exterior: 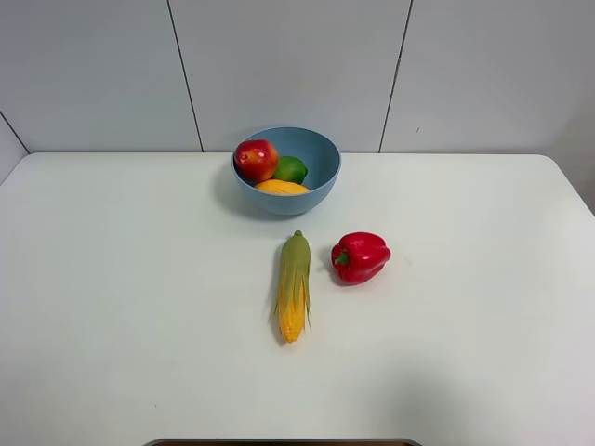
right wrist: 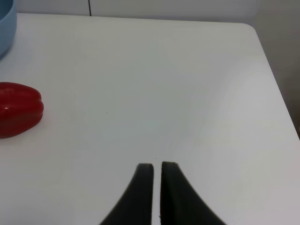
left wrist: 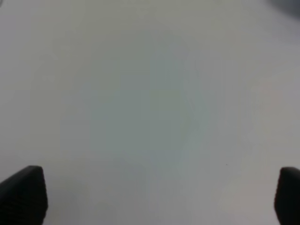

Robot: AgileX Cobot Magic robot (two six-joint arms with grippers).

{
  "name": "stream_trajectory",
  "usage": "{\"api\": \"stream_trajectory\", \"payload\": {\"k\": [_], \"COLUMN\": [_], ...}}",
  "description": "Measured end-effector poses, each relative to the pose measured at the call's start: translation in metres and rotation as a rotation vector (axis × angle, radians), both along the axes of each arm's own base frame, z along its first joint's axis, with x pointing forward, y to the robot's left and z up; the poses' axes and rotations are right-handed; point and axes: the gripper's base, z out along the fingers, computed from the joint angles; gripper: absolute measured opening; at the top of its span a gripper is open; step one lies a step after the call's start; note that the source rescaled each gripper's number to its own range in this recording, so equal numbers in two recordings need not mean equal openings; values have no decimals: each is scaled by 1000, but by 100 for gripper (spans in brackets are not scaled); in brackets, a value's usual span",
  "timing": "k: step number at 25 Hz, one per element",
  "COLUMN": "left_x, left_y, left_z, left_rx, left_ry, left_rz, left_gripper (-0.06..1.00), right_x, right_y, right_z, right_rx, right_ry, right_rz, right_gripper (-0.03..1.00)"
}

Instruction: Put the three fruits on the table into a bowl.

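The light blue bowl (exterior: 307, 158) stands at the back middle of the white table (exterior: 112, 279). Inside it lie the red apple (exterior: 256, 160), the small green fruit (exterior: 290, 169) and the yellow-orange mango (exterior: 281, 188). Neither arm shows in the exterior high view. My left gripper (left wrist: 159, 194) is open and empty, its two fingertips (left wrist: 23, 194) wide apart over bare white tabletop. My right gripper (right wrist: 157, 168) is shut and empty above the table, with the bowl's edge (right wrist: 5, 28) far off in the right wrist view.
A corn cob (exterior: 294, 286) with green husk lies in the table's middle. A red bell pepper (exterior: 360, 257) sits just right of it and also shows in the right wrist view (right wrist: 18, 110). A grey panelled wall (exterior: 297, 65) stands behind the table.
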Motion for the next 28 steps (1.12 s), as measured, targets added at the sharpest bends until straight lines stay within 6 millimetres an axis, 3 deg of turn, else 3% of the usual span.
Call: {"api": "stream_trajectory", "payload": {"k": [28], "left_x": [0], "left_y": [0], "left_z": [0], "left_rx": [0], "left_ry": [-4], "left_rz": [43], "left_gripper": [100], "right_x": [0], "right_y": [0], "right_z": [0], "right_rx": [0], "right_ry": [0], "right_rz": [0], "right_gripper": [0]}}
